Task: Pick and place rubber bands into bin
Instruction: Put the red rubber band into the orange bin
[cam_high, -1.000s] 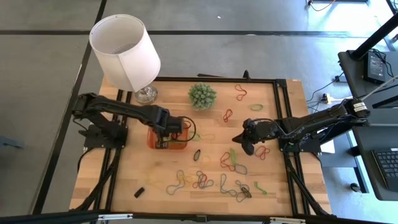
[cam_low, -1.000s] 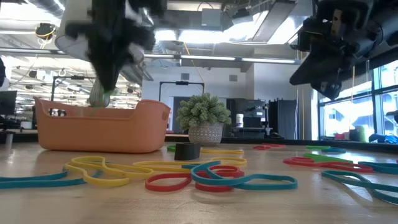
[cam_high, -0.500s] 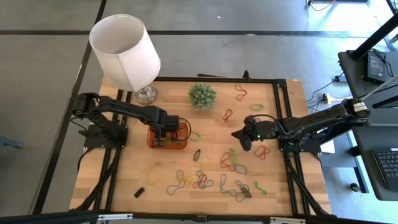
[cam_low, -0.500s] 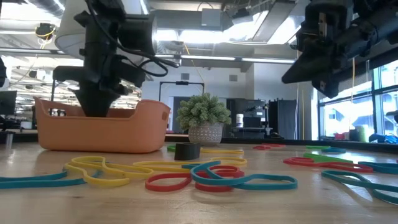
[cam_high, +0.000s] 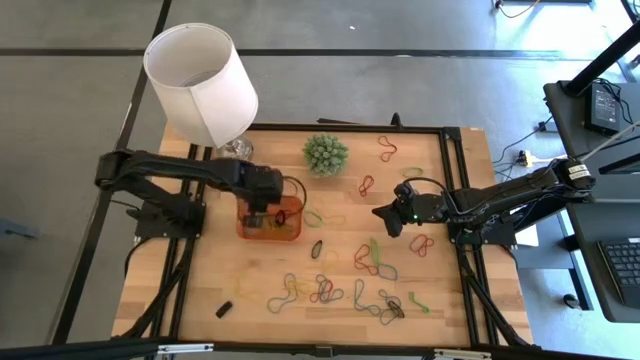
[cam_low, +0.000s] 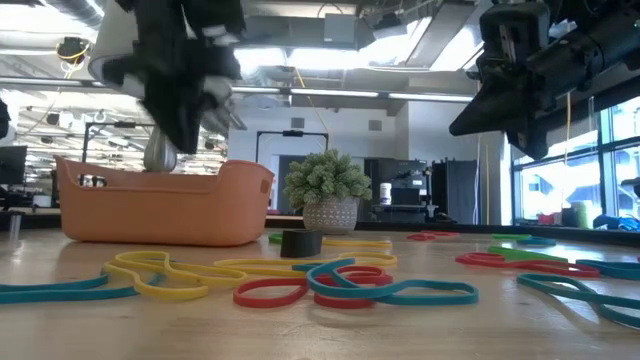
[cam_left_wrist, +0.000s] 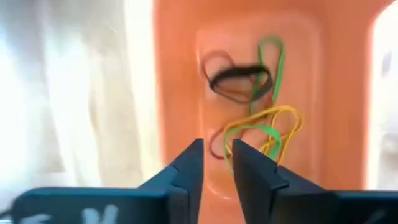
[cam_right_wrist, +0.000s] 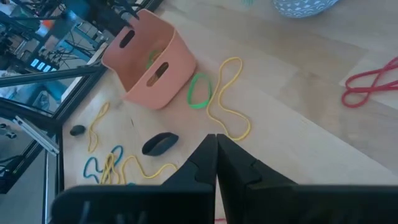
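The orange bin (cam_high: 290, 232) stands left of the table's middle. Inside it lie black (cam_left_wrist: 239, 78), green (cam_left_wrist: 272, 59) and yellow (cam_left_wrist: 277, 121) rubber bands, flat on its floor. Many more rubber bands (cam_high: 330, 290) are strewn over the near and right parts of the table. My left gripper (cam_left_wrist: 217, 155) hangs over the bin (cam_low: 160, 205), pointing steeply down, open by a narrow gap with nothing between its fingers. My right gripper (cam_high: 382, 214) hovers shut above the table right of the middle, over loose bands (cam_right_wrist: 227, 99), touching nothing.
A white lamp (cam_high: 200, 80) stands at the far left corner and a small potted plant (cam_high: 325, 153) at the far middle. A dark oval piece (cam_high: 317, 248) and a small black block (cam_high: 224, 308) lie on the wood. Black rails (cam_high: 455, 200) frame the table.
My left gripper has stayed over the bin and moved a little toward the far edge. My right gripper has stayed in place and rolled somewhat about its own line.
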